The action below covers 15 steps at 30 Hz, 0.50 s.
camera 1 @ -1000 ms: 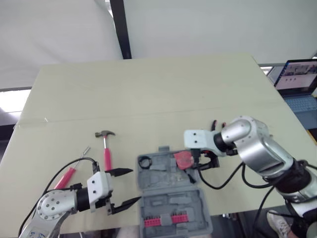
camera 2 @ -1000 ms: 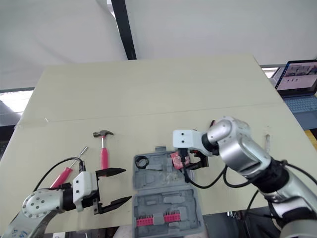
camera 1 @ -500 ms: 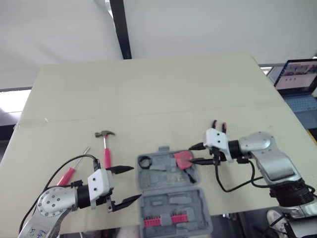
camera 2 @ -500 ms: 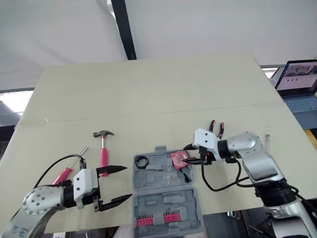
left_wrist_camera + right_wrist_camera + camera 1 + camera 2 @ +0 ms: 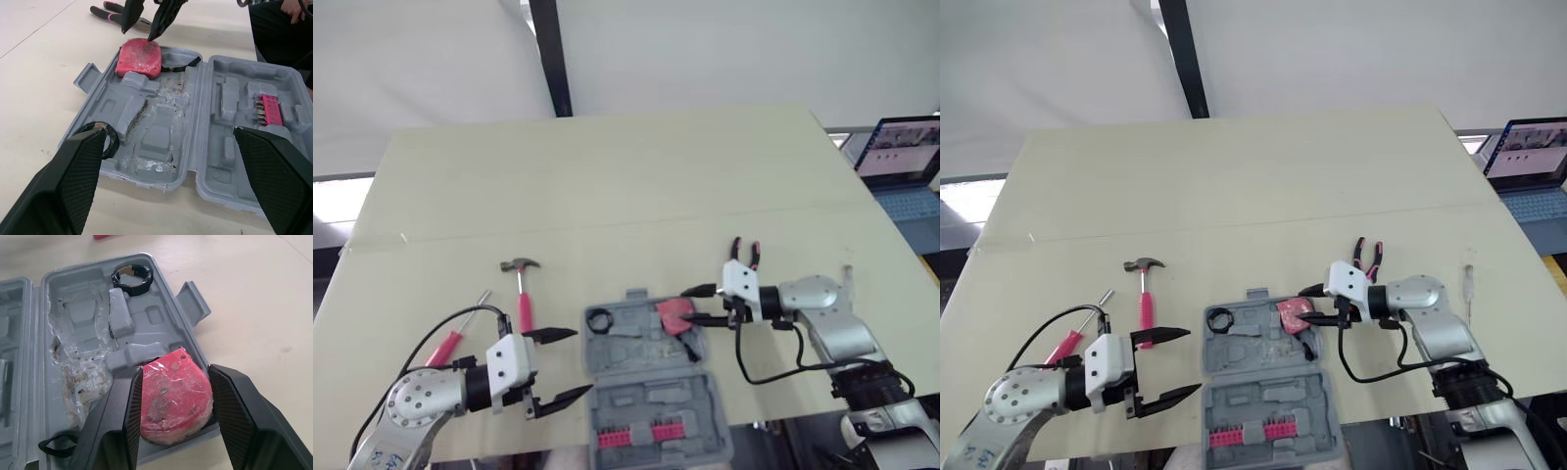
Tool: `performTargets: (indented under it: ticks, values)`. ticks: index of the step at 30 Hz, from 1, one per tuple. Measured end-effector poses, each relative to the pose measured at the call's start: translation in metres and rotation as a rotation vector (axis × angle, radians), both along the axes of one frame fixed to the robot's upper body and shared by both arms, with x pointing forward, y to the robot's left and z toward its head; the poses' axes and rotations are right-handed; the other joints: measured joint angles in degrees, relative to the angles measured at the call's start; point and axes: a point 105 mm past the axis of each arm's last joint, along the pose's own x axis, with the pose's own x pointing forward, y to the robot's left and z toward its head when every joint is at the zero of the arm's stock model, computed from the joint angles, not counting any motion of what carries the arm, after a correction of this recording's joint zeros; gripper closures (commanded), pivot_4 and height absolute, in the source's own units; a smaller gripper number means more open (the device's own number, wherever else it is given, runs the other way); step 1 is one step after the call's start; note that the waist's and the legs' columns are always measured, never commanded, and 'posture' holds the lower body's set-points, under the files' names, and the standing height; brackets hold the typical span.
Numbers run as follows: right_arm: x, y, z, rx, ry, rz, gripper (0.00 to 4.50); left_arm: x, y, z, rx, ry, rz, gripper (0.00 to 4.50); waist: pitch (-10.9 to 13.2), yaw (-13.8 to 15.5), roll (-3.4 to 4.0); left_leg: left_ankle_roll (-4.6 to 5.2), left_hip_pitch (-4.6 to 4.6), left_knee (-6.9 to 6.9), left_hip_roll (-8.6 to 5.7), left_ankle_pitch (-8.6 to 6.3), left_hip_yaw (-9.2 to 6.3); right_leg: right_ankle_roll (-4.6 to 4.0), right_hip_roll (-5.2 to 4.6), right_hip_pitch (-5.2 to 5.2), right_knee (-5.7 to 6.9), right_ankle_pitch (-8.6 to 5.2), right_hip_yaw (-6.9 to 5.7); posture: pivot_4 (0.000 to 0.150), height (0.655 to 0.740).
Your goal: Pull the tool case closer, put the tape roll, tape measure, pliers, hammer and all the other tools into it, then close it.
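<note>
Presently: R gripper [image 5: 688, 305], forearm reaching left, jaws part shut, closely flanking red tape measure [image 5: 674, 313] in open grey plastic tool case [image 5: 636, 401]; L gripper [image 5: 576, 364] wide open, empty.

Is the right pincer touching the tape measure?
Cannot tell. The right wrist view shows the right pincer part shut, flanking the tape measure closely, neither contact nor gap plain.

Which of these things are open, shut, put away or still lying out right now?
tool case: open, lying flat
tape measure: in the case
tape roll: in the case
hammer: out on the table
pliers: out on the table
screwdriver: out on the table
left gripper: open, empty
right gripper: part shut, flanking the tape measure, contact not plain
laptop: open
</note>
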Motion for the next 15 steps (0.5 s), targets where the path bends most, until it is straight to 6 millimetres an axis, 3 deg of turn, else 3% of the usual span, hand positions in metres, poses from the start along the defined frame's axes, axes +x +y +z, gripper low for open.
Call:
performTargets:
  ticks: [15]
  values:
    - [0.001,0.001,-0.013,0.014,-0.005,-0.010,2.26,-0.001,0.003,-0.001,0.010,0.010,0.011,0.00,0.0,0.0,0.00,0.00,0.02,0.00,0.00,0.00,0.00,0.00,0.00,0.02,0.01,0.00,0.00,0.150,0.7400]
